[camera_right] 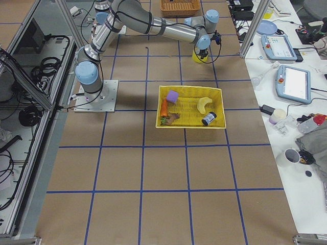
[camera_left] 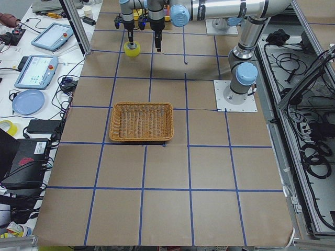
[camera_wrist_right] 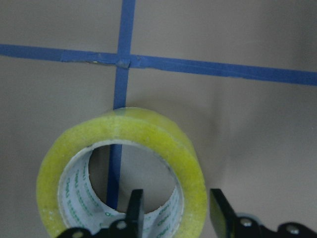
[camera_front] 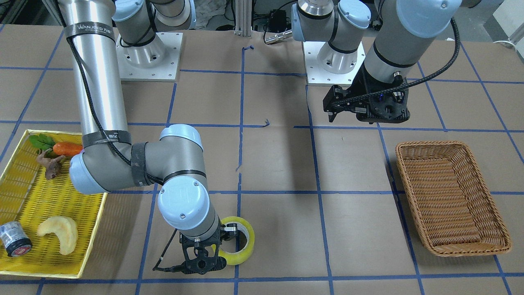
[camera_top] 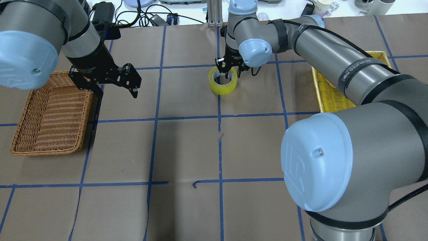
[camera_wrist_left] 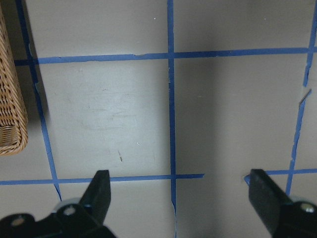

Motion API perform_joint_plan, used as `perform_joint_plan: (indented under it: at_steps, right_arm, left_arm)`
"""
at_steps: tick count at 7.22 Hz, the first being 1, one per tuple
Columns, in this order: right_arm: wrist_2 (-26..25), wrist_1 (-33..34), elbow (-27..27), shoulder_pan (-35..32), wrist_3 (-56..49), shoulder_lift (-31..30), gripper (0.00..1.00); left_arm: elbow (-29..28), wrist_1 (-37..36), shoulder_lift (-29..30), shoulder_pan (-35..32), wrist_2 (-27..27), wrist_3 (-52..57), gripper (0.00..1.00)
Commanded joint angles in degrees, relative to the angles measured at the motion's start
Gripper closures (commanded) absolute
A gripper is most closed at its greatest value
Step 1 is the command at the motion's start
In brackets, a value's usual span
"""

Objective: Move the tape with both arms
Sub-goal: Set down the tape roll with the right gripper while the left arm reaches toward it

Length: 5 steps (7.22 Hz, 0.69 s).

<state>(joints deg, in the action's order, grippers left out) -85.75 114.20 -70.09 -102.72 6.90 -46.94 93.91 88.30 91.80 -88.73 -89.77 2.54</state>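
Translucent yellow ring-shaped roll of packing tape (camera_wrist_right: 148, 131), whitish printed core, lay flat on the brown paper-covered table (camera_top: 187, 150), upper centre of the overhead view. Hole axis vertical, roll astride a blue grid line. Right black two-finger gripper (camera_wrist_right: 177, 198) stood directly above it, one finger inside the core and one outside, jaws opening around the roll's wall. Left black two-finger gripper (camera_top: 117, 93), upper left beside the woven wicker basket (camera_top: 43, 152), hung spread wide and empty, well apart from the tape. Wall looked glossy and rigid, so probably slippery.
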Motion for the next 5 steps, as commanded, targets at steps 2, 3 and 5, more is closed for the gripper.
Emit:
perform_joint_plan:
  at_steps: [2,3,5]
  right_arm:
    - [-0.6,-4.7,0.0,0.2,-0.4,-5.8,0.0]
    - [-2.9,-8.4,-0.5,0.5,-0.7,-9.6,0.0]
    - [-8.4,-17.7,-2.8,3.2,-2.8,-18.6,0.0]
  left_arm:
    - [-0.8,-1.4,1.1,-0.6,0.8,-1.1,0.0]
    - [-0.3,-5.0,1.6,-0.7,2.8,-1.2,0.0]
    - [-0.6,-14.2,4.1,-1.4,4.7,-1.7,0.0]
